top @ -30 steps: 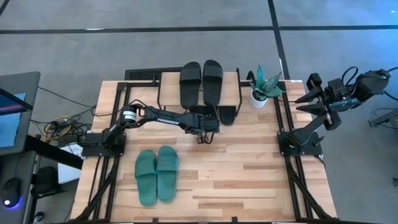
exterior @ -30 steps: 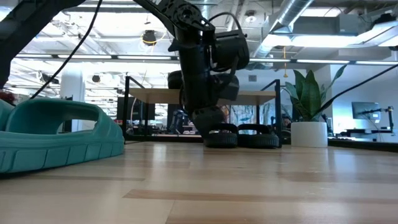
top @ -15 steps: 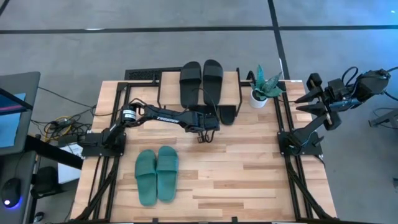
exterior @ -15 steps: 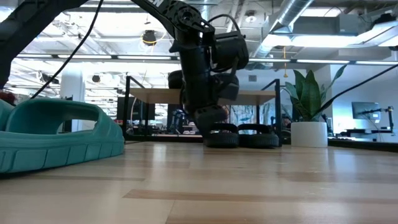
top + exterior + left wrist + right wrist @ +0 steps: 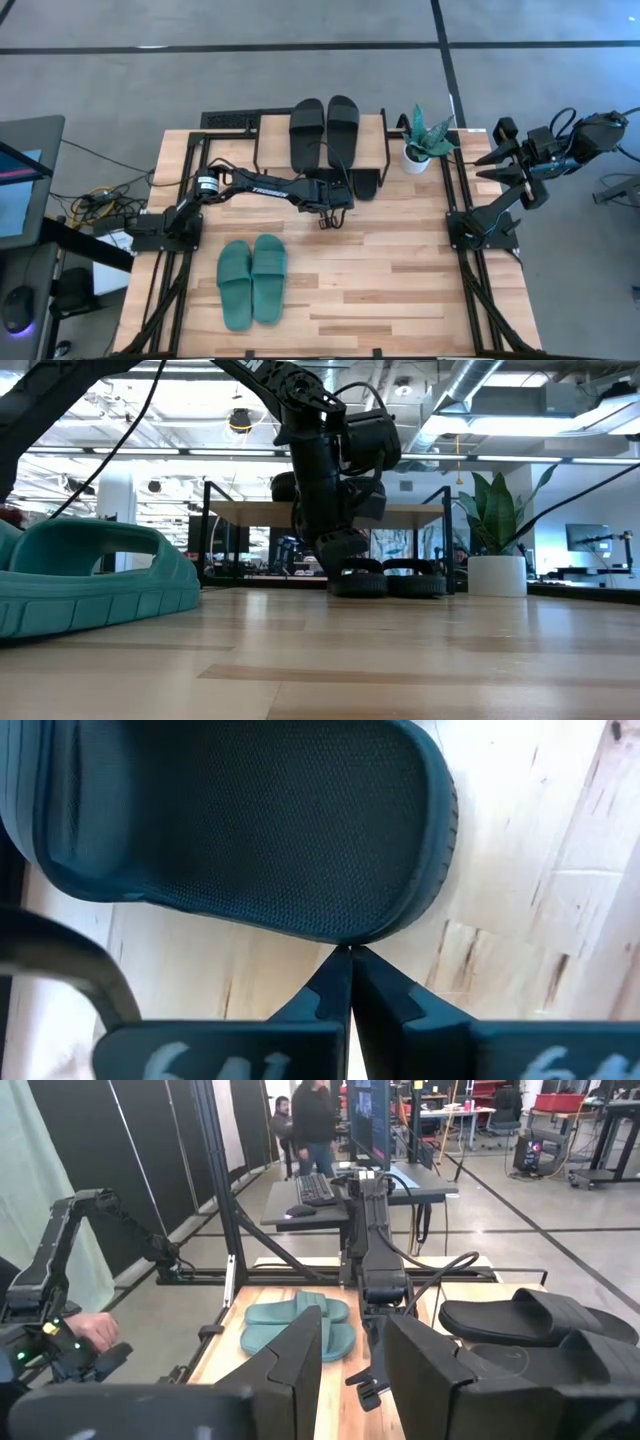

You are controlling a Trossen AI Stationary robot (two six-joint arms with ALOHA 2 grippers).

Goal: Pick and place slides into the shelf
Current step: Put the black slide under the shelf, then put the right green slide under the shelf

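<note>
Two black slides (image 5: 324, 128) lie side by side on the shelf's (image 5: 240, 513) light plank top. Two more black slides (image 5: 390, 581) lie flat on the table under the shelf; one shows in the high view (image 5: 366, 185). The green pair (image 5: 252, 282) rests sole-down near the table's near left. My left gripper (image 5: 350, 952) is shut and hangs over the table at the shelf's near side (image 5: 338, 197), its tips at the end of a black slide (image 5: 250, 820). My right gripper (image 5: 355, 1370) is open, parked beyond the table's right edge (image 5: 500, 152). My left gripper has its shut fingertips (image 5: 338, 975) against the rim of the black slide's rounded end (image 5: 340, 932). They come down at a slant from the near side. The slide lies flat on the table; whether the tips pinch the rim or only touch it, I cannot tell.
A potted plant (image 5: 424, 140) stands at the far right of the table beside the shelf. The shelf's thin black legs (image 5: 205, 535) and a loop of the arm's own cable are close to the left gripper. Bare wood (image 5: 400, 280) lies right of the green pair. A person (image 5: 312, 1115) stands beyond the table.
</note>
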